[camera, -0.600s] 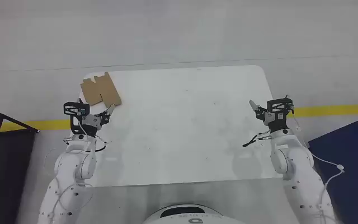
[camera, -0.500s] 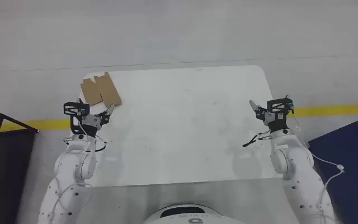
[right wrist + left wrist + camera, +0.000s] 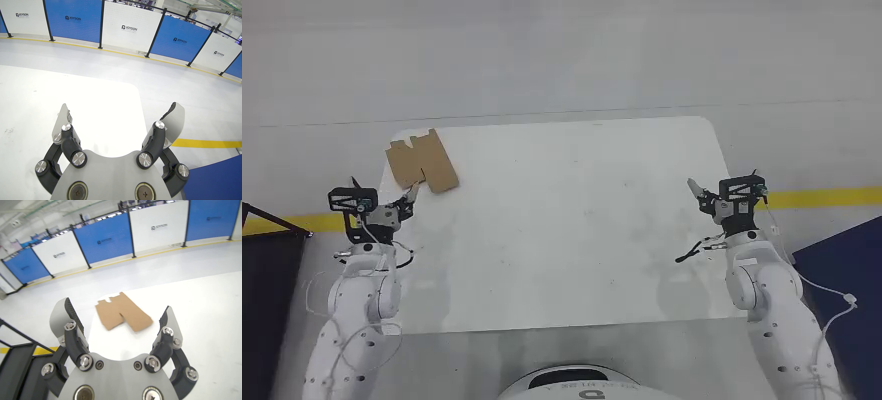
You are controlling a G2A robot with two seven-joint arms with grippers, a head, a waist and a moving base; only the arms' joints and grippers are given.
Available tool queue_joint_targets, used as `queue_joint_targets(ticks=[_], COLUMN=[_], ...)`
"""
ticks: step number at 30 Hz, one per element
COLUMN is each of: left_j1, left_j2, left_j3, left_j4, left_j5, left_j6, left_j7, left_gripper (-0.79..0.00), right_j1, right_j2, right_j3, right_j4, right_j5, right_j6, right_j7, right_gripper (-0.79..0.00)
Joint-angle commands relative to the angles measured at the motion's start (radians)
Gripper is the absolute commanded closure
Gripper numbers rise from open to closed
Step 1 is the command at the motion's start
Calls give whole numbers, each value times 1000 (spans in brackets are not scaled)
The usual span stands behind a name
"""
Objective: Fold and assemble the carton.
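Since the earlier frames, a shift of the left gripper (image 3: pixel 410 192) toward the left side of the top view, from over the table (image 3: pixel 572 230) out to its left edge. Carton (image 3: pixel 422 162) and right arm as before.

Carton: a flat brown cardboard blank, unfolded, lying at the table's upper left corner in the top view. Slightly skewed to the table edges, with notches cut between its flaps. Touched by neither gripper.

Left gripper: just below the carton's lower edge in the top view, near it but apart. Spread wide, nothing held. In the left wrist view, carton (image 3: pixel 122 315) seen farther off through the gap between the two black-padded fingers (image 3: pixel 72 313), one finger over the floor, the other over the tabletop.

Right gripper (image 3: pixel 697 192): at the table's right edge, about mid-height in the top view, well apart from the carton. Also wide open and holding nothing. In the right wrist view, bare tabletop and the table's rounded corner between its fingers (image 3: pixel 64 113).

Around the table: pale grey floor with a yellow line (image 3: pixel 822 197) running off to left and right, and a black frame (image 3: pixel 267 216) at the left edge of the top view. Blue and white partition panels (image 3: pixel 105 243) beyond the floor in both wrist views.
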Motion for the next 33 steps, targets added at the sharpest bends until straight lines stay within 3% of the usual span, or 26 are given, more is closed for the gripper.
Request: queue_joint_targets(ticks=[1,9,18,20,24,29,33], left_j1=[-34,-93,-95,-108,-159,-181,-194], left_j2=[1,19,20,22,29,34,41], left_j3=[-18,-81,-86,-94,-53,7,22], left_j4=[67,245,257,305,405,443,450], left_j5=[0,86,91,148,357,514,590], left_j6=[7,-143,-140,-86,-19,-56,-99], left_j7=[19,136,138,113,173,260,257], left_gripper=[-785,-785,-785,-785,-785,-785,-785], right_j1=[0,0,0,0,0,0,0], right_j2=[0,0,0,0,0,0,0], right_j3=[0,0,0,0,0,0,0], right_j4=[0,0,0,0,0,0,0], right_j5=[0,0,0,0,0,0,0], right_j6=[0,0,0,0,0,0,0], right_j7=[0,0,0,0,0,0,0], right_gripper=[-785,-785,-785,-785,-785,-785,-785])
